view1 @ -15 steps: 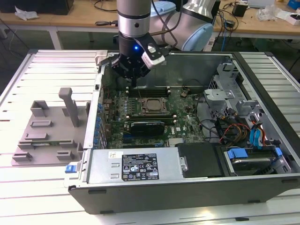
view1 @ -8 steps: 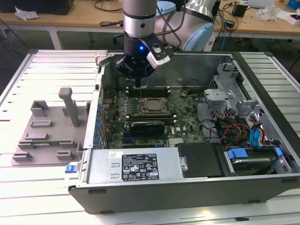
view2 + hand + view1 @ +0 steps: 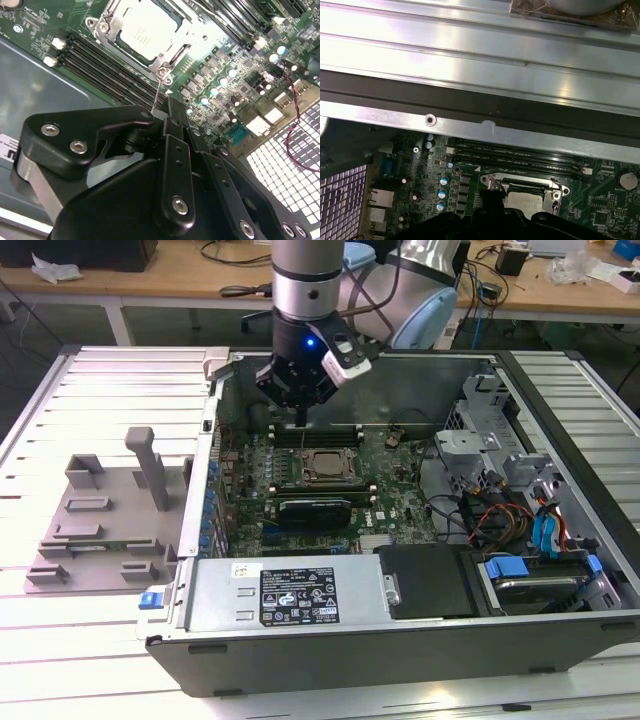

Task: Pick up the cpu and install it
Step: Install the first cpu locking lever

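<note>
Exterior view: black gripper [image 3: 300, 400] hanging over green motherboard [image 3: 400, 490] inside open grey computer case [image 3: 560, 440], above and behind the socket. Small square silver-grey cpu [image 3: 321, 466] [image 3: 146, 31] [image 3: 524, 203] seated flat in metal-framed socket [image 3: 165, 62], apart from gripper. Finger state: fully shut, holding nothing. Grey plastic holder tray [image 3: 100, 530] lying outside case, toward exterior view's left.

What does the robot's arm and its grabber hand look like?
The arm is a round silver-grey tube with a black band, pale blue caps on its joints and a small blue light. The gripper is black, built from chunky linked bars with shiny silver screws, with a white-and-black box clipped to its side.
</note>
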Action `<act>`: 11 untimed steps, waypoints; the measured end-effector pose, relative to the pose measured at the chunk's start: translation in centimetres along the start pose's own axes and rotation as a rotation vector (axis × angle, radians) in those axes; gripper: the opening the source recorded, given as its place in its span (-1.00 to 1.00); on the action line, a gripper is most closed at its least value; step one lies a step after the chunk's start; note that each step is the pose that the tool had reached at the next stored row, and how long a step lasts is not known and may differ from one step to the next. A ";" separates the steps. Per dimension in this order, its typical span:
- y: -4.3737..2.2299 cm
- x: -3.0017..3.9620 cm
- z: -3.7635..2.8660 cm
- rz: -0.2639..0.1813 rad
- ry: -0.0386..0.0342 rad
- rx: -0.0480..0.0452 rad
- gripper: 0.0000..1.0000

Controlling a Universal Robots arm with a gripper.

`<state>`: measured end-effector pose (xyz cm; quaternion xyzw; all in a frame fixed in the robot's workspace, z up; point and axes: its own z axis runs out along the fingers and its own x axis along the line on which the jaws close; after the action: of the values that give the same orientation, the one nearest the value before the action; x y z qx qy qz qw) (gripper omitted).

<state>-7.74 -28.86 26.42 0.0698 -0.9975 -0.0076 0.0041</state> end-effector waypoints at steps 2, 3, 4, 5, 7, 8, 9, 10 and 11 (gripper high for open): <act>-0.03 -0.19 0.00 0.000 0.0000 0.0001 -0.79; -0.04 -0.28 0.00 0.000 -0.0001 0.0000 -0.79; -0.06 -0.40 0.00 0.000 0.0000 0.0000 -0.79; -0.08 -0.59 0.00 0.000 0.0000 0.0000 -0.79; -0.13 -0.90 -0.01 0.000 0.0000 0.0000 -0.79; -0.16 -1.15 0.00 0.000 -0.0001 0.0000 -0.79; -0.18 -1.31 -0.01 0.000 0.0000 0.0000 -0.79; -0.21 -1.47 -0.01 0.000 0.0000 0.0000 -0.79; -0.25 -1.75 -0.02 0.000 0.0002 0.0001 -0.79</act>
<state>-5.97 -28.86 26.42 0.0698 -0.9975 -0.0075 0.0042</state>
